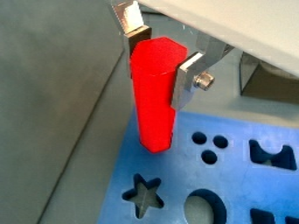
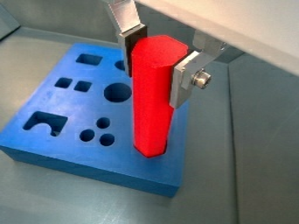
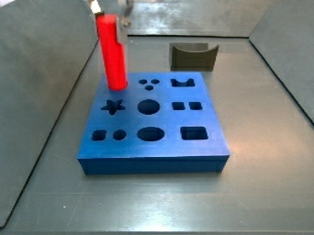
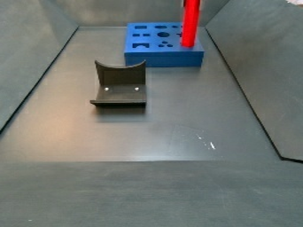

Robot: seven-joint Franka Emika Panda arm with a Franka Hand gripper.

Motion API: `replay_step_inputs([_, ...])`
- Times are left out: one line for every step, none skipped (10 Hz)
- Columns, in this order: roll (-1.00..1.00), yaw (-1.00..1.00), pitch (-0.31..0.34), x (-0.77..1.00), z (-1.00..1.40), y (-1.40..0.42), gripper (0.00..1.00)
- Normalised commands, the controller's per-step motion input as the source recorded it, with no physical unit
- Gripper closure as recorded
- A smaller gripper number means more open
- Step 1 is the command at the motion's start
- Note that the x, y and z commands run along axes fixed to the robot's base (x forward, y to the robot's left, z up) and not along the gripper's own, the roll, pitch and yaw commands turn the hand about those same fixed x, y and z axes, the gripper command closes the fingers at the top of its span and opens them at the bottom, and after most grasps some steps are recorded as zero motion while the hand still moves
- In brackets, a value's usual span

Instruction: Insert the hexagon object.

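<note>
The hexagon object (image 1: 153, 96) is a long bright red rod, held upright between the fingers (image 1: 187, 80) of my gripper (image 1: 162, 54), which is shut on its upper end. It also shows in the other wrist view (image 2: 149, 101) under the gripper (image 2: 158, 59). Its lower end is at the top face of the blue block (image 2: 70, 122), near one corner. I cannot tell whether it touches the block or sits in a hole. In both side views the rod (image 3: 112, 55) (image 4: 190, 22) stands over the block (image 3: 153, 147) (image 4: 164, 55). The gripper (image 3: 95, 7) shows at one side view's top edge.
The blue block has several cut-out holes, among them a star (image 1: 145, 194) (image 3: 113, 106) and three small round ones (image 1: 208, 144). A dark grey curved block (image 3: 193, 55) (image 4: 119, 86) lies on the grey floor apart from it. Grey walls (image 3: 37, 55) ring the floor.
</note>
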Motion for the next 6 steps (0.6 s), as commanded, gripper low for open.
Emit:
replay_step_inputs([0.05, -0.15, -0.077, 0.10, -0.71, -0.13, 1.00])
replay_step_inputs([0.03, -0.20, -0.091, 0.04, -0.66, -0.15, 1.00])
replay_step_inputs([0.03, -0.21, -0.119, 0.00, -0.63, -0.17, 1.00])
replay_step_inputs([0.00, -0.21, -0.054, 0.06, -0.15, 0.00, 1.00])
replay_step_inputs([0.00, 0.00, -0.021, 0.00, 0.00, 0.00, 1.00])
replay_step_inputs([0.00, 0.00, 0.000, 0.00, 0.00, 0.00, 1.00])
